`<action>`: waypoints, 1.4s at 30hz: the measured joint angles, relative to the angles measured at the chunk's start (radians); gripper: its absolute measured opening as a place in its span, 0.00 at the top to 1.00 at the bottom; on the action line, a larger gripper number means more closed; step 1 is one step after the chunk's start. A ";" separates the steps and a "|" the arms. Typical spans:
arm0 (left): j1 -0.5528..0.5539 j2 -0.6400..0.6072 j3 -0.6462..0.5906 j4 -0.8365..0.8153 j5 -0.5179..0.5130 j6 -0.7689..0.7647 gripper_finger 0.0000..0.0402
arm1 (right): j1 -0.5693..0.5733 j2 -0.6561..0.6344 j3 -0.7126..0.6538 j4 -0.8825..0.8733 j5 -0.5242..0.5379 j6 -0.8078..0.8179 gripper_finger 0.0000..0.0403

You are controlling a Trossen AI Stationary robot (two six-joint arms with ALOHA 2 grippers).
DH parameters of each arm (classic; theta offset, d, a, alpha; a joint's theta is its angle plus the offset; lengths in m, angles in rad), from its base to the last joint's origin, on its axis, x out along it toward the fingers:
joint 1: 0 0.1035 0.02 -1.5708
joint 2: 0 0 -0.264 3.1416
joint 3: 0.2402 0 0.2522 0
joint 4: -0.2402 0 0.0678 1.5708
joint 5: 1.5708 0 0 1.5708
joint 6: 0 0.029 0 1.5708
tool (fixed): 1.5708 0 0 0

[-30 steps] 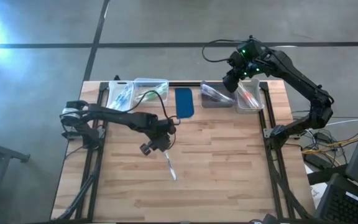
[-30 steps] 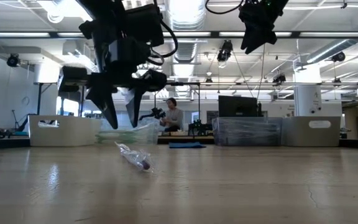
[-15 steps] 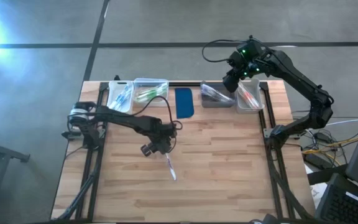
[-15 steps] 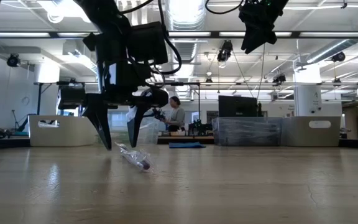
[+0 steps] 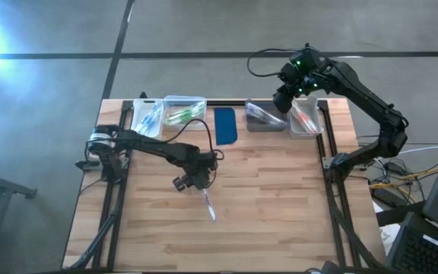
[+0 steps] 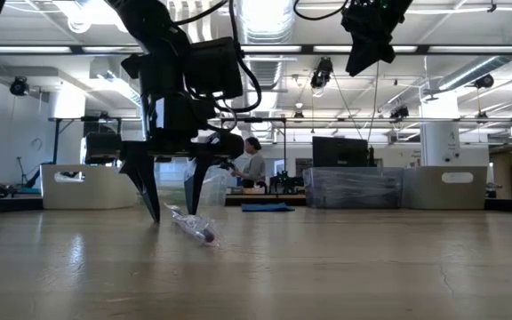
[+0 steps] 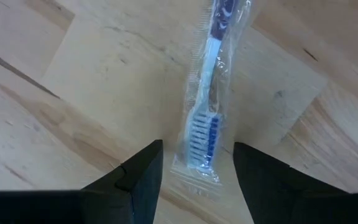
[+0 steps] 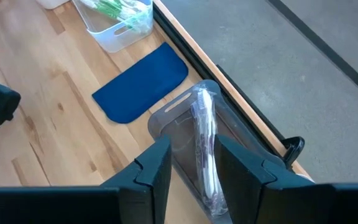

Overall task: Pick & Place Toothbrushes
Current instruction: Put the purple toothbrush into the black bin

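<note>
Left gripper (image 6: 172, 213) straddled a wrapped toothbrush (image 7: 209, 106) on the table (image 5: 280, 205) as I watched from the remote station.

Its fingers (image 7: 143, 176) stood spread, tips down at the wood on either side of the bristle end of the blue-and-white brush in its clear wrapper, and I saw no contact with it; in the high view the brush (image 5: 207, 204) lay near mid-table, apart from the bins. My right gripper (image 5: 283, 97) hung high over the grey bin (image 8: 229, 158) at the far edge, empty, its fingers (image 8: 152, 171) parted, above a white wrapped toothbrush (image 8: 205, 140) lying inside. Beside that bin sat the dark blue pad (image 8: 142, 83) and a clear bin (image 8: 120, 25) with what looked like green-handled brushes.
</note>
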 joint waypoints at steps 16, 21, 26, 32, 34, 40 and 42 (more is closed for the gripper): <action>-0.001 0.002 -0.002 0.018 0.012 0.001 0.79 | 0.000 0.000 0.000 0.005 0.002 -0.004 0.80; -0.001 -0.005 -0.002 0.019 0.011 -0.037 0.90 | 0.000 0.000 0.000 0.005 0.002 -0.003 0.83; -0.001 -0.032 -0.003 -0.005 0.000 -0.125 0.95 | 0.002 -0.001 0.000 -0.003 -0.066 -0.004 0.83; -0.001 -0.082 -0.004 -0.019 -0.026 -0.168 0.96 | 0.050 -0.003 0.000 -0.017 -0.162 0.005 0.86; -0.001 -0.100 -0.004 -0.023 -0.075 -0.169 0.96 | 0.078 -0.003 0.000 -0.050 -0.162 0.016 0.88; 0.001 -0.162 0.016 -0.027 -0.310 -0.132 0.96 | 0.166 -0.003 -0.005 -0.100 -0.305 0.085 0.90; 0.002 -0.181 0.042 -0.026 -0.377 -0.097 0.96 | 0.192 -0.004 -0.009 -0.060 -0.393 0.122 0.89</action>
